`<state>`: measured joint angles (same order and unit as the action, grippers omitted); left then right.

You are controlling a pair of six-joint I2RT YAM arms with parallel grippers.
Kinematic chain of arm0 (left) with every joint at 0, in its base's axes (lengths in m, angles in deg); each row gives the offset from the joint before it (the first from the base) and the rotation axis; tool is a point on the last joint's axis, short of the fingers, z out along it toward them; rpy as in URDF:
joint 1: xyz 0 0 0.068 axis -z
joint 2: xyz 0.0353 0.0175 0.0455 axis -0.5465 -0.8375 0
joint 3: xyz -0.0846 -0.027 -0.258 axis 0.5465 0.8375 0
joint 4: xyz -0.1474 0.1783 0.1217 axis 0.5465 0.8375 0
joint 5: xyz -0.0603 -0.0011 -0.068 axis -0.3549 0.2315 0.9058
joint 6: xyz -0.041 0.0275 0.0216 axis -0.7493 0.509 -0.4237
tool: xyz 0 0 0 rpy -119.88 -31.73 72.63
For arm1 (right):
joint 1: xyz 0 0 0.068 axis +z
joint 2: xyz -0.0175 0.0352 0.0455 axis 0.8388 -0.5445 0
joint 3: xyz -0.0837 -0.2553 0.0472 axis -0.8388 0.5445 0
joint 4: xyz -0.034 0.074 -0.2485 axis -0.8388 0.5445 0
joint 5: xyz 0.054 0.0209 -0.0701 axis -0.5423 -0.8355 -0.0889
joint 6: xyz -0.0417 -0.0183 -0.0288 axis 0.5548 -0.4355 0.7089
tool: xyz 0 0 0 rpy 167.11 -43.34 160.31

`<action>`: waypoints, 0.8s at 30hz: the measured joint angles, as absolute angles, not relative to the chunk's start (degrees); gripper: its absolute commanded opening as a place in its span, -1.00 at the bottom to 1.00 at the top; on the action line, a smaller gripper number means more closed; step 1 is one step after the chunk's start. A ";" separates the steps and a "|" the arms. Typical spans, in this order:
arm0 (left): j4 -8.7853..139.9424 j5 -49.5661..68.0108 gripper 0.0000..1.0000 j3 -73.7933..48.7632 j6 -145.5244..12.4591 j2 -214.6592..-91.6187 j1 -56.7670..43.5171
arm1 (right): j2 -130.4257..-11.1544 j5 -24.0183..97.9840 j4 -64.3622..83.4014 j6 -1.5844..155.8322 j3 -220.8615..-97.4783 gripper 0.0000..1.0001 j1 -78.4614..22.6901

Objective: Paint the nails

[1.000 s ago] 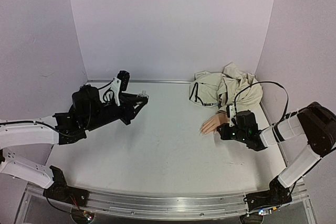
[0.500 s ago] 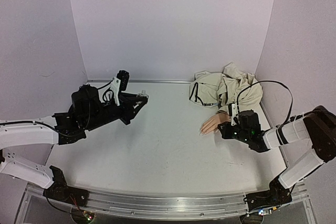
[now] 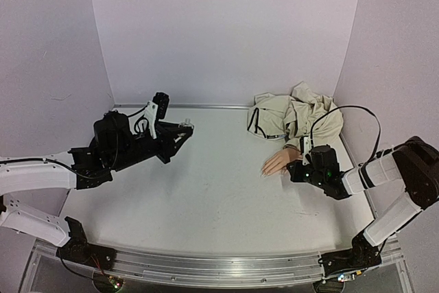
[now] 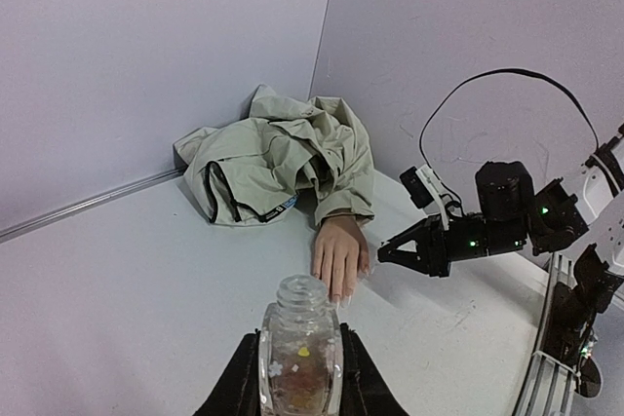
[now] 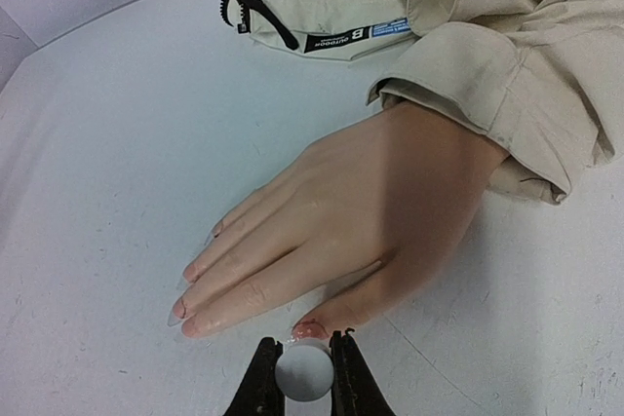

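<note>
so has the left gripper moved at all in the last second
No. The left gripper sits at the same spot near the back rail, still holding the bottle.

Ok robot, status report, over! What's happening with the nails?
Left gripper shut on open bottle. Right gripper shut on white cap, right at thumb nail. Nothing in the way.

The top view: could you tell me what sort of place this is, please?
Probably a robot test cell: plain lilac walls box in a white table, two arms are bolted along its near edge, and a mannequin hand lies as a prop.
</note>
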<state>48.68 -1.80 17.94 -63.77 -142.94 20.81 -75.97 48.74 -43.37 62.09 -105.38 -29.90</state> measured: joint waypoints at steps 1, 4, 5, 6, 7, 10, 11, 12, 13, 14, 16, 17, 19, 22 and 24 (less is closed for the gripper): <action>48.68 -1.80 -1.00 17.94 -63.77 -142.94 20.81 | -75.99 48.74 -43.41 62.09 -105.38 -1.00 -29.90; 48.68 -1.80 -1.00 18.18 -63.75 -142.92 20.81 | -75.99 48.70 -43.65 62.11 -105.38 -1.00 -29.90; 48.70 -1.80 -1.00 18.20 -63.75 -142.94 20.81 | -75.99 48.70 -43.78 62.14 -105.38 -1.00 -29.90; 48.70 -1.80 -1.00 18.22 -63.75 -142.94 20.81 | -75.99 48.72 -43.85 62.18 -105.38 -1.00 -29.90; 48.68 -1.80 -1.00 18.22 -63.75 -142.92 20.81 | -75.99 48.72 -43.89 62.18 -105.38 -1.00 -29.90; 48.68 -1.80 -1.00 18.22 -63.75 -142.92 20.81 | -76.01 48.74 -44.00 62.20 -105.38 -1.00 -29.90; 48.68 -1.80 -1.00 18.22 -63.75 -142.92 20.81 | -76.06 48.74 -44.09 62.20 -105.38 -1.00 -29.90; 48.68 -1.80 -1.00 18.22 -63.75 -142.92 20.81 | -76.12 48.77 -44.22 62.20 -105.38 -1.00 -29.90; 48.68 -1.80 -1.00 18.22 -63.75 -142.92 20.81 | -76.19 48.77 -44.33 62.20 -105.38 -1.00 -29.90; 48.68 -1.80 -1.00 18.22 -63.75 -142.94 20.81 | -76.30 48.81 -44.40 62.20 -105.38 -1.00 -29.90; 48.68 -1.80 -1.00 18.22 -63.75 -142.92 20.81 | -76.47 48.88 -44.46 62.22 -105.40 -1.00 -29.90; 48.68 -1.80 -1.00 18.22 -63.75 -142.92 20.81 | -76.51 48.94 -44.46 62.22 -105.40 -1.00 -29.90; 48.68 -1.80 -1.00 18.22 -63.75 -142.92 20.81 | -76.62 49.03 -44.53 62.22 -105.40 -1.00 -29.90; 48.68 -1.80 -1.00 18.22 -63.75 -142.94 20.81 | -76.97 49.05 -44.64 62.22 -105.47 -1.00 -29.90; 48.68 -1.80 -1.00 18.22 -63.75 -142.92 20.81 | -77.06 49.09 -44.66 62.25 -105.53 -1.00 -29.90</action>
